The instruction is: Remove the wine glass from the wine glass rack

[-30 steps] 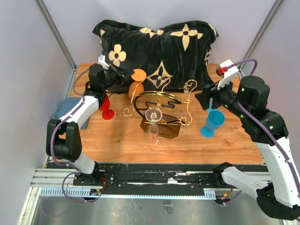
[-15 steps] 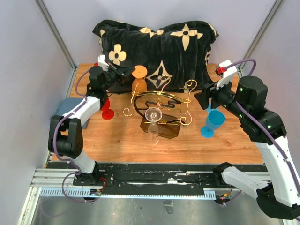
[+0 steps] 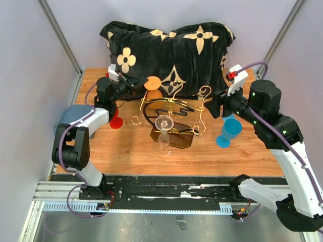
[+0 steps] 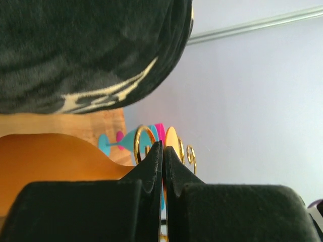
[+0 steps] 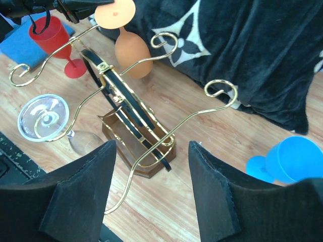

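The wine glass rack (image 3: 172,120) stands mid-table, gold scroll arms over a brown base (image 5: 141,151). An orange wine glass (image 3: 153,86) hangs upside down at its back left arm, foot uppermost (image 5: 115,12). My left gripper (image 3: 136,85) is shut on the rim of that foot, which shows as a thin orange edge between the pads (image 4: 162,147). A clear wine glass (image 3: 164,126) hangs from the front arm (image 5: 44,117). My right gripper (image 5: 151,147) hovers open above the rack's right side, holding nothing.
A black patterned pillow (image 3: 171,48) fills the back of the table. A red glass (image 3: 115,117) stands left of the rack beside a blue cloth (image 3: 74,115). A blue glass (image 3: 229,131) stands to the right, under my right arm.
My left gripper has shifted the orange glass only slightly to the right. My right arm has drifted slightly left and back, its jaws a touch narrower.
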Controlling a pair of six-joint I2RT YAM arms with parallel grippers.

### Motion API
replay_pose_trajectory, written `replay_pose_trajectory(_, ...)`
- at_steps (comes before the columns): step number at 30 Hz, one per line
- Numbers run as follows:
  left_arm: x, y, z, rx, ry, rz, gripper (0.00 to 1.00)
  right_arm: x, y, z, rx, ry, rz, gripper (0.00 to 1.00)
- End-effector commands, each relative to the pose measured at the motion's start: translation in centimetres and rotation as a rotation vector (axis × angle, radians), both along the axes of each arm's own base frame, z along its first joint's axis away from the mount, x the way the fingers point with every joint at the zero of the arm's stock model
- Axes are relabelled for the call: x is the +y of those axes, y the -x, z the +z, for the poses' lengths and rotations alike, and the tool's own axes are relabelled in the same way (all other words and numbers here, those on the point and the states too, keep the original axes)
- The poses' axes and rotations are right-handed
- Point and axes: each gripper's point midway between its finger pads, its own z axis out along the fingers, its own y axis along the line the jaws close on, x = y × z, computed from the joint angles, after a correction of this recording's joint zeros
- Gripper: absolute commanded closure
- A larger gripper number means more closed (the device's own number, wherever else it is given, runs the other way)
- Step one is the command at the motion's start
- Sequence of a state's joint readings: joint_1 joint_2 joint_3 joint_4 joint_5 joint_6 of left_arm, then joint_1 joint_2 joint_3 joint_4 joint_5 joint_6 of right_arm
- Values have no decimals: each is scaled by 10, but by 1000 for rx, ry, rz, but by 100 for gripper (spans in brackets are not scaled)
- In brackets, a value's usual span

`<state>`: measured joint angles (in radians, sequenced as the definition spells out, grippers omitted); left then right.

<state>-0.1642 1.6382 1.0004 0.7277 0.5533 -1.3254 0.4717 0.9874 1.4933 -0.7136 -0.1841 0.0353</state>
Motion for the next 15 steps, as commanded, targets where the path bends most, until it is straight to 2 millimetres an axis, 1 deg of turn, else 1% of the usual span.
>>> replay_pose_trajectory(1, -3, 37, 28, -47, -16, -74, 99, 15, 7, -1, 10, -25, 56, 40)
replay_pose_trajectory(2, -2, 39, 22, -16, -45, -70, 99, 16, 8, -1, 12, -28, 61, 40)
replay_pose_trajectory(6, 9, 45, 16, 4, -131, -22, 100, 16, 10, 2, 3, -27, 65, 40)
replay_pose_trajectory(12, 44, 41, 24, -26, -247, 108, 99, 21, 14, -2, 16, -19, 103, 40)
replay_pose_trajectory(15, 62, 44, 31, -52, -330, 186, 99, 37, 25, -7, 22, 5, 194, 41)
